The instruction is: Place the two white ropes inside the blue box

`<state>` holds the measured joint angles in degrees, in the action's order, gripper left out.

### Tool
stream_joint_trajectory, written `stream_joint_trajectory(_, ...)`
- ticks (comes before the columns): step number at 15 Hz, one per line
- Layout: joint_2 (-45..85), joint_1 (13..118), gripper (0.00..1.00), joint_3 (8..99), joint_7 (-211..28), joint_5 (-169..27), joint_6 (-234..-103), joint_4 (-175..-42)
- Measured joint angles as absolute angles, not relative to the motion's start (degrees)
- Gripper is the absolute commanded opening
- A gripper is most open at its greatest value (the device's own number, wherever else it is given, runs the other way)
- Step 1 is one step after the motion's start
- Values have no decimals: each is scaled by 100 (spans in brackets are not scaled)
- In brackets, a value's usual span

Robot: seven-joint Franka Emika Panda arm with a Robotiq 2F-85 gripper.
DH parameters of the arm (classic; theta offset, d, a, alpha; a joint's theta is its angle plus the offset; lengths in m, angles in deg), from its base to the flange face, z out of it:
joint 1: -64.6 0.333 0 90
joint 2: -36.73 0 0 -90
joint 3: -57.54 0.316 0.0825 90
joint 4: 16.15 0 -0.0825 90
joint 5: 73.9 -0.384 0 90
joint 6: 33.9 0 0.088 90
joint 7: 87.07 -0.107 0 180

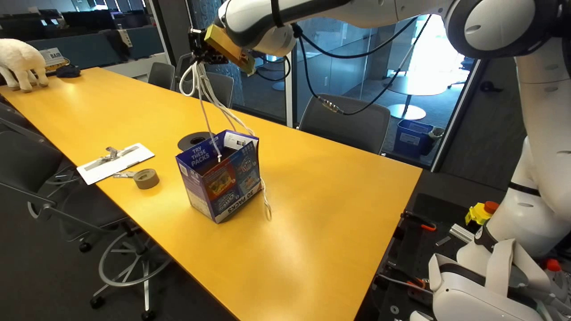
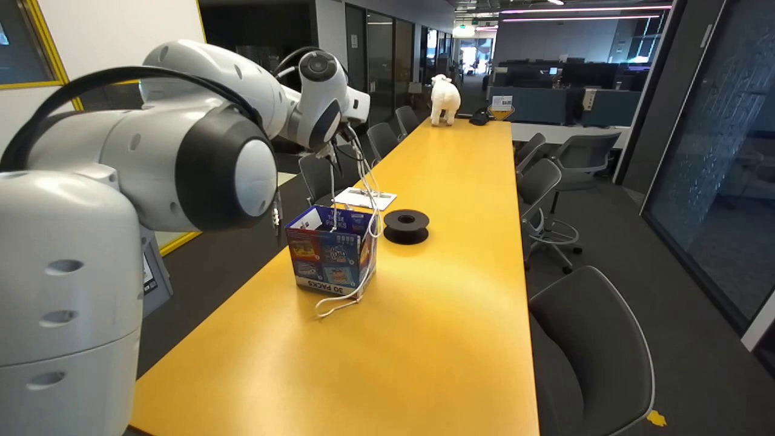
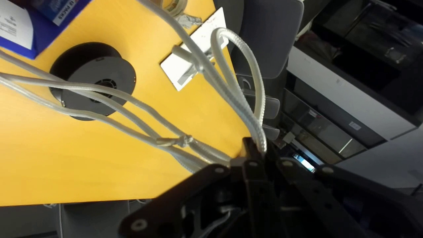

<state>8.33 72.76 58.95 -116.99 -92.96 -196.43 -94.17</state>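
The blue box [image 1: 218, 183] stands open-topped on the table in both exterior views [image 2: 333, 260]. Its blue corner shows at the upper left of the wrist view [image 3: 49, 38]. My gripper [image 1: 198, 59] is high above the box, shut on the white ropes [image 1: 203, 82]. The jaws pinch them in the wrist view [image 3: 260, 147]. Several strands [image 3: 228, 89] hang down, some with knots. One knotted end dangles into the box opening. Other strands pass outside the box, and a loop [image 2: 339, 301] lies on the table beside it. Which strand belongs to which rope cannot be told.
A black spool [image 2: 406, 227] stands close beside the box. A white clipboard [image 1: 116, 161] and a roll of brown tape [image 1: 146, 178] lie near the table's edge. Chairs [image 1: 343, 122] line both sides. A white plush sheep [image 2: 445, 100] stands at the far end.
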Motion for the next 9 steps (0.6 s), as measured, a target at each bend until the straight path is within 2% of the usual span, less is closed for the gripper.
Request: stream_joint_trajectory(9, 202, 7815, 4, 5713, -11854, -8788, -19416, -9392)
